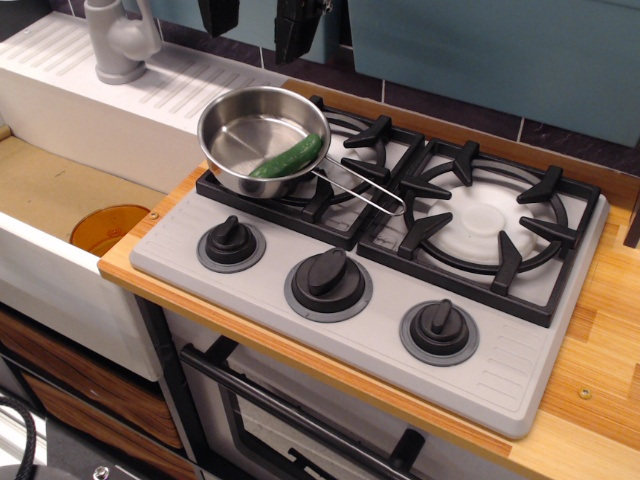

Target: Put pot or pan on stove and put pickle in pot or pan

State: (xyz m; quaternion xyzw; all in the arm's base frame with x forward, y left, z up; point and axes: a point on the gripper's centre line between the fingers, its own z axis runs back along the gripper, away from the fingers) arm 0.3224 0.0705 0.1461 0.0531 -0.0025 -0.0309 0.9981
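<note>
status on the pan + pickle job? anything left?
Both steps look done: the pan sits on the stove's left grate, and the pickle lies inside it. Nothing is in hand; the tool hangs above at the top edge, its fingers apart and empty. Nothing visibly remains.

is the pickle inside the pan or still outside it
Inside. The pickle lies in the pan against its right wall, and the pan sits on the stove's left grate. The gripper is raised above, holding nothing.

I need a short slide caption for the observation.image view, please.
Pickle lies in the steel pan on the stove's left grate; open pincer hangs above, empty.
</note>
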